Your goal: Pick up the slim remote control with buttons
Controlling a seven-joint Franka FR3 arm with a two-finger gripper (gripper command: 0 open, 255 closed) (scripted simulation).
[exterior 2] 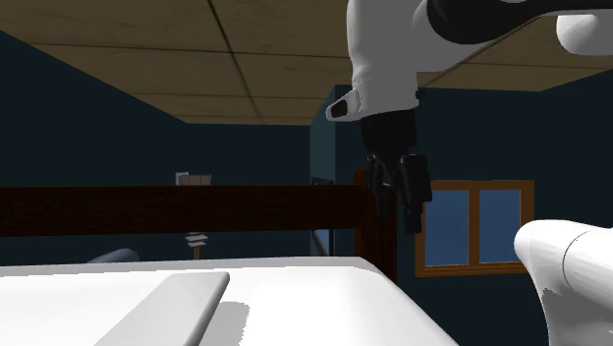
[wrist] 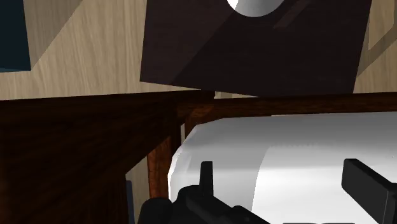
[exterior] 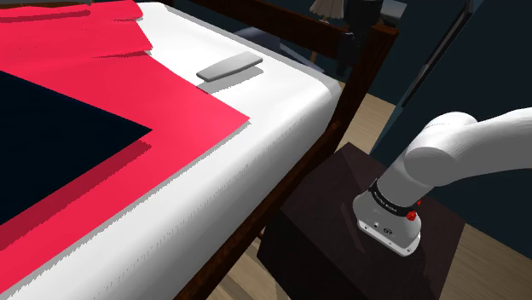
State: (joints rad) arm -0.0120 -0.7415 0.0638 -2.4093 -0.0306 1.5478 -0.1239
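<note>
The slim remote (exterior: pixel 228 66) is a flat grey bar lying on the white mattress (exterior: pixel 256 162) near the bed's far corner, just beyond the red blanket. No buttons show on it. In the second exterior view the remote (exterior 2: pixel 167 310) lies low at the left, and my black gripper (exterior 2: pixel 398 206) hangs well above the bed and off to the remote's right, beside the dark bedpost (exterior 2: pixel 378 231). In the wrist view the gripper (wrist: pixel 286 184) stands open over the mattress corner (wrist: pixel 280 146), its fingers (wrist: pixel 368 186) far apart with nothing between them.
A red blanket (exterior: pixel 77 94) covers much of the bed, with a black area (exterior: pixel 51 136) across it. Dark wooden bed rails (wrist: pixel 83 146) and the footboard (exterior 2: pixel 177 208) frame the mattress. My dark stand (exterior: pixel 341 247) sits on a wood floor (wrist: pixel 83 51) beside the bed.
</note>
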